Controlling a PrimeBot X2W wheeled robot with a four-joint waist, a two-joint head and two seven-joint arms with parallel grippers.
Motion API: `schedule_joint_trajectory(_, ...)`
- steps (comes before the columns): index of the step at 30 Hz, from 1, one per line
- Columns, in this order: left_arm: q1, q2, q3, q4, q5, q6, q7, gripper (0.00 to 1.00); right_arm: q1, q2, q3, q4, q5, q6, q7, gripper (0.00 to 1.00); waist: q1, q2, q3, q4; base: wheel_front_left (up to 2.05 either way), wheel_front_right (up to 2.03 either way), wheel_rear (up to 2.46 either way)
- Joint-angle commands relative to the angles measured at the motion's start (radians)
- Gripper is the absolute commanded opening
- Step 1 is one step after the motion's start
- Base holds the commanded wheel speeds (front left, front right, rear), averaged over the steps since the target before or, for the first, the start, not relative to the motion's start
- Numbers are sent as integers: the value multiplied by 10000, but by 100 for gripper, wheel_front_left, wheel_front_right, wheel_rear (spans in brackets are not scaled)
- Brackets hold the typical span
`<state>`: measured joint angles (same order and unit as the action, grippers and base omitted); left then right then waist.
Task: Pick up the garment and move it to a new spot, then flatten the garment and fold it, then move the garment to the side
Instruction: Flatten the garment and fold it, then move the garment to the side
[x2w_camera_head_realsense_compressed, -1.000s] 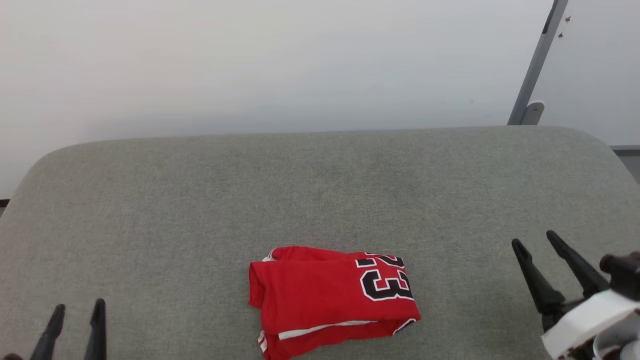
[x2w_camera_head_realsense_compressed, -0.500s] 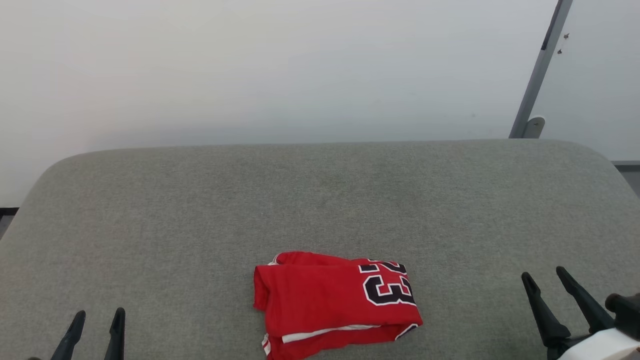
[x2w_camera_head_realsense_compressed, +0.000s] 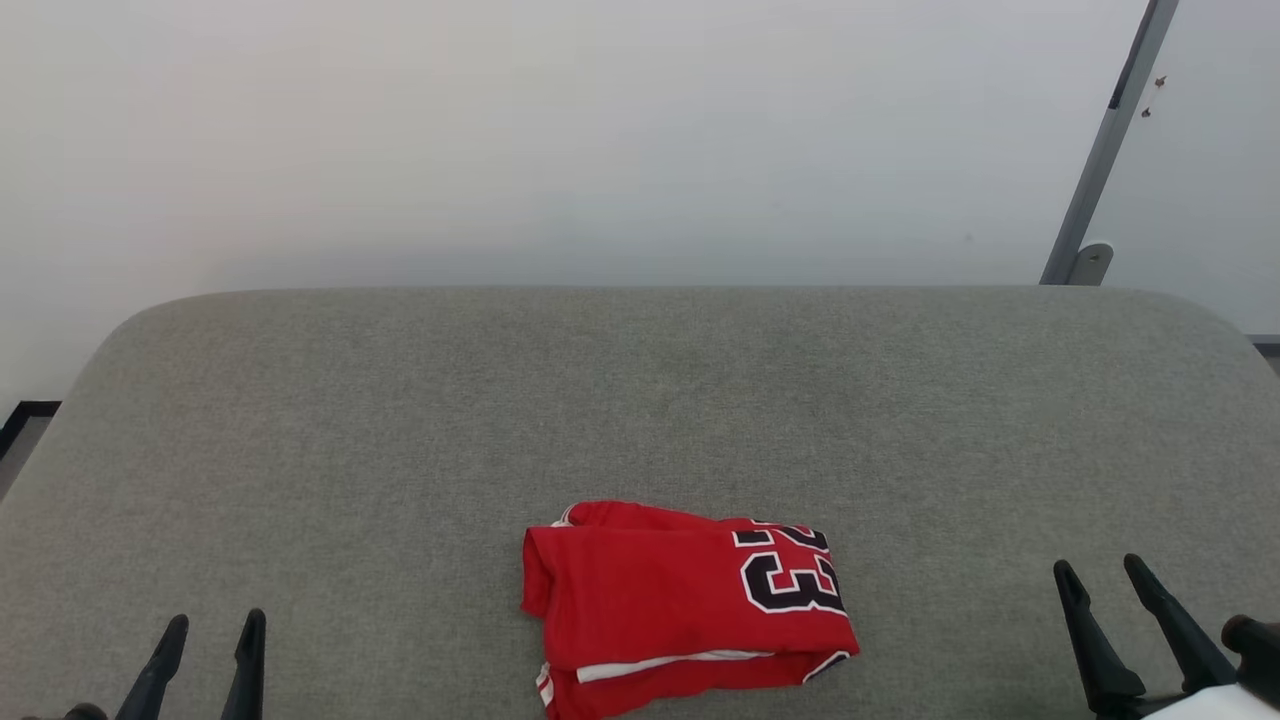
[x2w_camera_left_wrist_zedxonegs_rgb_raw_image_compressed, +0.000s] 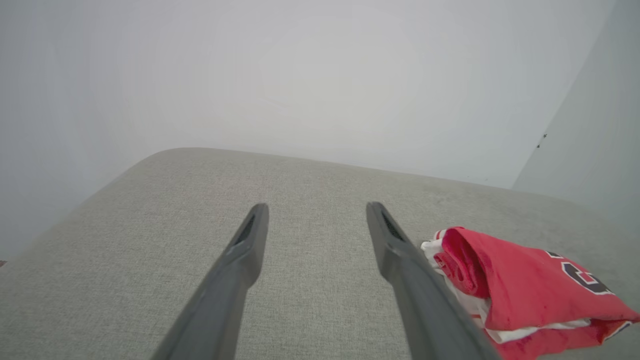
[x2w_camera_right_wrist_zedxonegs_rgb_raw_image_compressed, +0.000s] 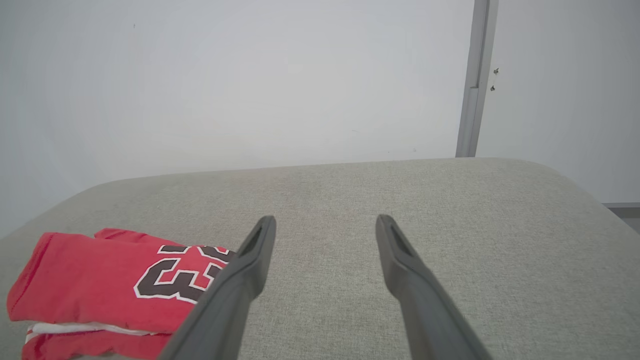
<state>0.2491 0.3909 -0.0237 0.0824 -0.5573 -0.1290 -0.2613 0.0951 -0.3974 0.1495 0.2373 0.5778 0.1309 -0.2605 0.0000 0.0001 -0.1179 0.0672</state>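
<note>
- The garment (x2w_camera_head_realsense_compressed: 690, 605) is seen folded into a compact red bundle on the grey cloth-covered desk (x2w_camera_head_realsense_compressed: 640, 400), close to the near edge and roughly midway between the two arms.
- The left pincer (x2w_camera_head_realsense_compressed: 219, 618) and the right pincer (x2w_camera_head_realsense_compressed: 1096, 564) are both spread wide and empty. Each is held well apart from the bundle, with fingers pointed away from the robot.
- The bundle is found inward of each pincer, and the right one is judged the nearer (by a small margin only).
- The long axis is laid left to right across the desk. The number is carried at the right end and the rounded fold at the left, while the layered, white-trimmed edges are turned toward the robot.
</note>
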Motion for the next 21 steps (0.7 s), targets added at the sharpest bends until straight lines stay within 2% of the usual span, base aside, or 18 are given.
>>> schedule_joint_trajectory(1, -176, 0, -19, 29, -51, -16, -48, 100, 175, 73, -91, -41, -58, -4, -49, 100, 0, -1, 18, 19, 0, 0, 0)
schedule_joint_trajectory(14, -257, -31, -56, 77, -56, -16, -50, 100, 316, 277, -148, -164, -186, -4, -48, 100, 0, -1, 77, 38, 0, 0, 0)
schedule_joint_trajectory(21, -268, -72, 25, 28, -131, -16, -50, 100, -289, 79, 753, 69, 289, -4, 163, 100, 0, -1, 188, 146, 0, 0, 0)
